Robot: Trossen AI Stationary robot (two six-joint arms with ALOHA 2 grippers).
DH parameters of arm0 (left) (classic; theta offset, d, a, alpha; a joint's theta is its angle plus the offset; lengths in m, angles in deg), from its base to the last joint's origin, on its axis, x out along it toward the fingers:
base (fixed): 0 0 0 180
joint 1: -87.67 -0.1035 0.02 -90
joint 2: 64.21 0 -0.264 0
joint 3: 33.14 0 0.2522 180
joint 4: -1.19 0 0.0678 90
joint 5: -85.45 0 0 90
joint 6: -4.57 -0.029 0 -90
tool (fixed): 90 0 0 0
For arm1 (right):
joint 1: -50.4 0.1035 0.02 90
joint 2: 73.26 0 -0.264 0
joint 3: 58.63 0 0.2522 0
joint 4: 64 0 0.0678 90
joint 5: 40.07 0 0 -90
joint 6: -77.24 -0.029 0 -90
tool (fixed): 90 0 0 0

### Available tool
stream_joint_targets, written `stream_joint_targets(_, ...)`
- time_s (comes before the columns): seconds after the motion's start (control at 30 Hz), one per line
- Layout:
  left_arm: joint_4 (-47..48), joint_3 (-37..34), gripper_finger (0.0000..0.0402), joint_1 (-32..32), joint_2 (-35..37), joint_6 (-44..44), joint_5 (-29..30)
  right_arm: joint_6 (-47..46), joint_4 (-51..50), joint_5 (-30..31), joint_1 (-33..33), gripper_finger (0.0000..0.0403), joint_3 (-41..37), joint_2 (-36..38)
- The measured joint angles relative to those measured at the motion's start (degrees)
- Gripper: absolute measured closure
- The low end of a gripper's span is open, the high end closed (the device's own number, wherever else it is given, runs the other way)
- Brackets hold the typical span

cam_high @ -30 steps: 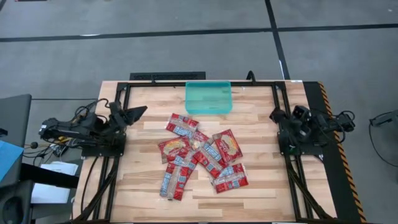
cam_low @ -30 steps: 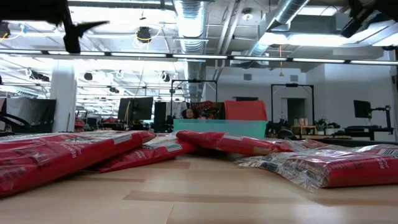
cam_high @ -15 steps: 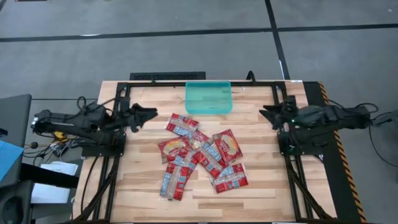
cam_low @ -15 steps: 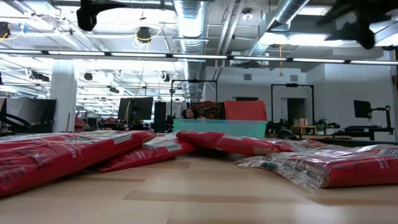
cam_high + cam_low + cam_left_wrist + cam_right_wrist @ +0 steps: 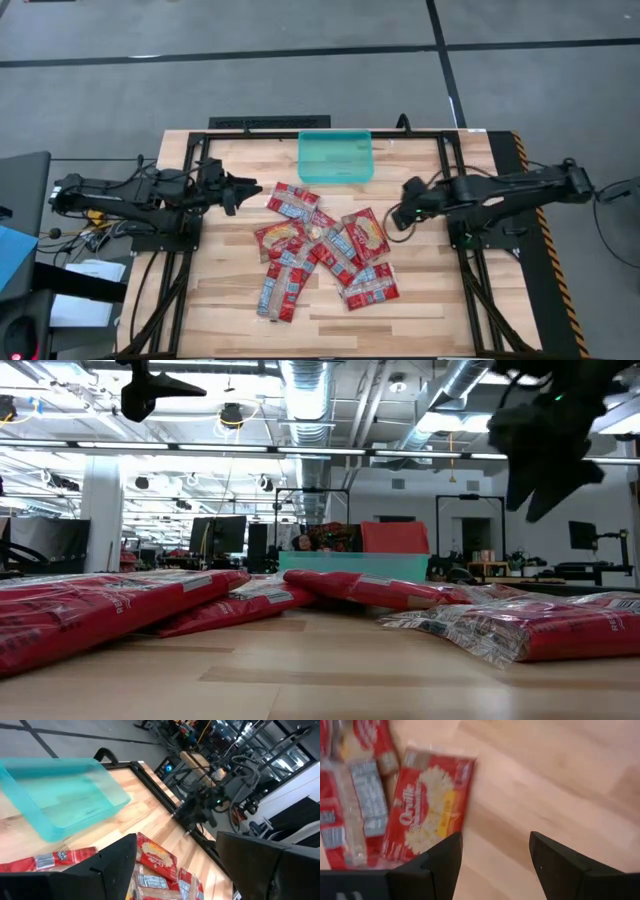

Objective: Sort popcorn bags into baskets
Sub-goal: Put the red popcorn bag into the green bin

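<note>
Several red popcorn bags (image 5: 322, 250) lie in an overlapping pile at the table's middle, some squarish, some long. The teal basket (image 5: 336, 157) stands flat by the far edge and holds nothing. My left gripper (image 5: 240, 190) hovers open, left of the pile, above the table (image 5: 150, 385); its wrist view shows the basket (image 5: 60, 795) and bags (image 5: 152, 865) ahead. My right gripper (image 5: 400, 215) hovers open, just right of the pile; a squarish bag (image 5: 430, 810) lies ahead of its fingers (image 5: 445, 865).
A black frame (image 5: 445, 150) runs along the far and side edges of the wooden table. Bare wood (image 5: 420, 290) lies right of the pile and along the near edge. The arm bases (image 5: 160, 225) stand at both sides. Cables hang off the left.
Both arms have reached in from their sides toward the pile. The right gripper has travelled farther, toward the table's left and near edge, and has come down. The left gripper has moved a little toward the right. The bags and basket have stayed put.
</note>
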Motion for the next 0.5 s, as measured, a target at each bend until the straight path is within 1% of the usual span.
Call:
stream_joint_targets(0.17,-0.1,0.0,0.0142,0.0,0.0,-0.1,-1.5,3.3,10.0,-4.4,-0.2,0.0146,-1.0,-7.0)
stream_joint_targets(0.3,-0.1,0.0,0.0142,0.0,0.0,-0.3,-2.6,4.6,16.5,-7.1,-0.6,0.0146,-4.2,-10.7)
stream_joint_targets(0.37,-0.1,0.0,0.0142,0.0,0.0,-0.3,-2.7,4.8,18.2,-7.3,-0.6,0.0146,-5.7,-12.0)
stream_joint_targets(0.5,-0.1,0.0,0.0142,0.0,0.0,-0.2,-2.8,4.8,25.7,-7.7,-0.6,0.0146,-9.0,-13.4)
